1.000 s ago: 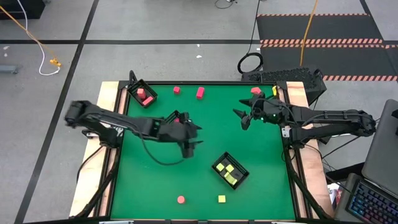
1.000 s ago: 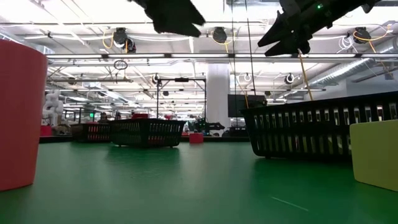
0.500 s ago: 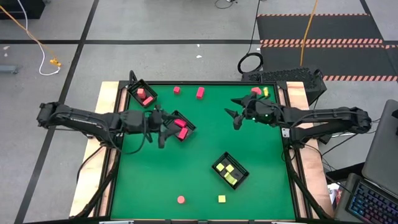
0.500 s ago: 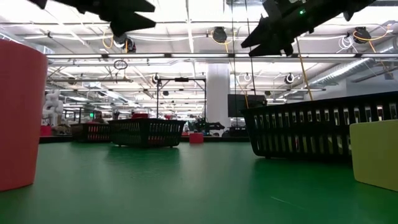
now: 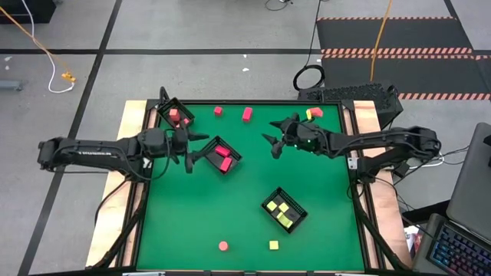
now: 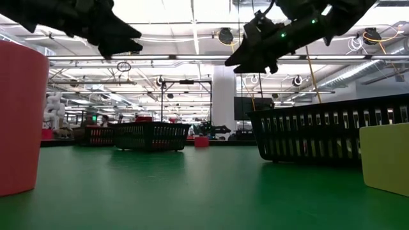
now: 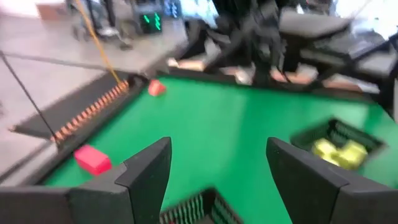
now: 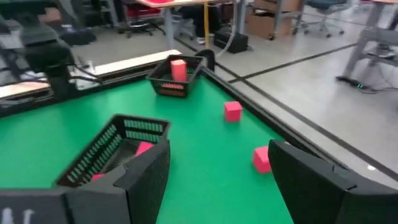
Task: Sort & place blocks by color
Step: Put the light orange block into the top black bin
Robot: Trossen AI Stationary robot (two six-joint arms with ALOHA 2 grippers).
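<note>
Both grippers hang open and empty above the green table. My left gripper point(image 5: 197, 149) point(image 7: 217, 177) hovers just left of the middle black tray point(image 5: 222, 156), which holds red blocks point(image 5: 223, 152). My right gripper point(image 5: 271, 144) point(image 8: 217, 180) hovers right of that tray point(image 8: 121, 149), pointing toward it. Loose red blocks point(image 5: 218, 110) point(image 5: 247, 114) lie near the far edge. A red block point(image 5: 315, 112) sits in the far right corner. A round red block point(image 5: 222, 246) and a yellow cube point(image 5: 273, 245) rest near the near edge.
A second black tray point(image 5: 176, 115) with red blocks stands in the far left corner. A tray with yellow blocks point(image 5: 284, 209) stands right of centre, nearer me. In the low view a red block point(image 6: 22, 115) and a yellow block point(image 6: 386, 156) stand close to the camera.
My left gripper has drawn back from the table's middle toward the left and far side, crossing over the middle tray to its left side. My right gripper has moved toward the left, nearer the middle tray. Both have stayed open and no block has moved.
</note>
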